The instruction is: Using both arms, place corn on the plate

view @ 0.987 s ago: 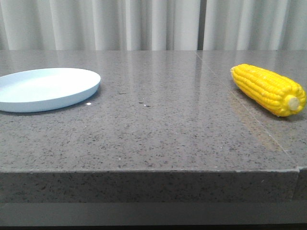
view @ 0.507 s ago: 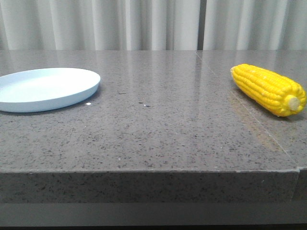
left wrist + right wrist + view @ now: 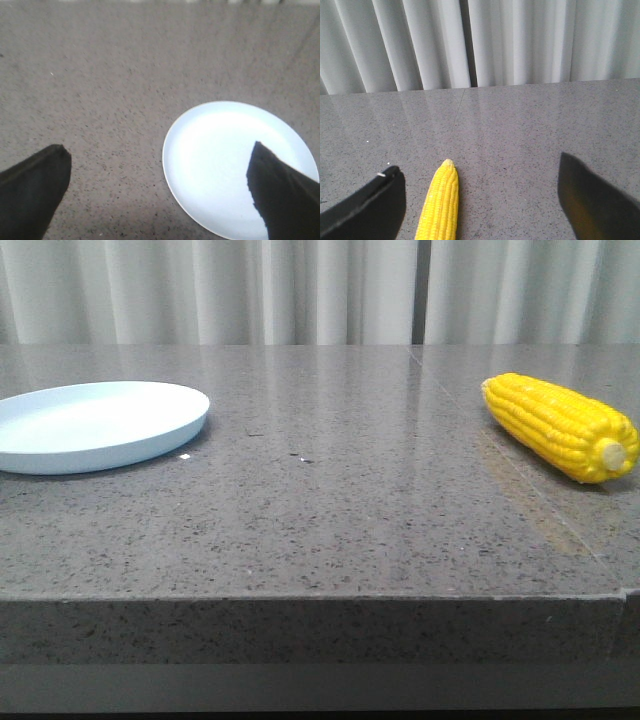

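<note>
The yellow corn (image 3: 560, 426) lies on the grey table at the right, pale stub end toward me. It also shows in the right wrist view (image 3: 440, 204), lying between the wide-open fingers of my right gripper (image 3: 479, 172), nearer one finger and untouched. The pale blue-white plate (image 3: 95, 424) sits empty at the table's left. In the left wrist view the plate (image 3: 220, 160) lies below my open left gripper (image 3: 159, 160), with one finger over the plate and the other over bare table. Neither gripper shows in the front view.
The grey speckled stone table (image 3: 330, 500) has its front edge near the camera and a seam running past the corn. White curtains (image 3: 300, 290) hang behind the table's far edge.
</note>
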You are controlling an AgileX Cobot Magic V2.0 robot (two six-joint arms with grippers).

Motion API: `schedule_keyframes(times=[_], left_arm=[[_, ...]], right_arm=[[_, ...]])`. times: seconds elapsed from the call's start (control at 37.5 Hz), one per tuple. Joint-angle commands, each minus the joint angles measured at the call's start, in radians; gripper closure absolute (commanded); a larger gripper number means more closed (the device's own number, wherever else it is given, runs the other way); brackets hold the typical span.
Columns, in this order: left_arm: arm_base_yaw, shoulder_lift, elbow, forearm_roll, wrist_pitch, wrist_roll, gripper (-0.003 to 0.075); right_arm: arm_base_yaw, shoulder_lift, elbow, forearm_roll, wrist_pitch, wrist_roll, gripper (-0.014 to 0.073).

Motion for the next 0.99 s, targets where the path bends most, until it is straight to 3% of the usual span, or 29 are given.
schedule_keyframes(times=[0.0, 0.11, 0.27, 0.45, 0.67, 0.75, 0.96], left_arm=[[-0.035, 0.125, -0.139, -0.002, 0.059, 0.006, 0.0030], [-0.046, 0.309, -0.281, -0.002, 0.259, 0.006, 0.0030], [-0.046, 0.532, -0.431, 0.006, 0.440, 0.006, 0.0030], [-0.046, 0.681, -0.477, 0.006, 0.480, 0.006, 0.0030], [-0.046, 0.720, -0.479, 0.006, 0.486, 0.006, 0.0043], [-0.046, 0.720, -0.482, 0.006, 0.486, 0.006, 0.0143], [-0.046, 0.720, -0.482, 0.006, 0.486, 0.006, 0.0529]], right_arm=[[-0.005, 0.013, -0.034, 0.001, -0.074, -0.007, -0.0048], [-0.005, 0.013, -0.032, 0.001, -0.074, -0.007, -0.0048], [-0.005, 0.013, -0.032, 0.001, -0.074, -0.007, -0.0048], [-0.005, 0.013, -0.032, 0.001, -0.074, -0.007, -0.0048], [-0.005, 0.013, -0.032, 0.001, -0.074, -0.007, -0.0048], [-0.005, 0.013, -0.032, 0.001, -0.074, -0.007, -0.0048], [-0.005, 0.013, -0.032, 0.001, -0.074, -0.007, -0.0048]])
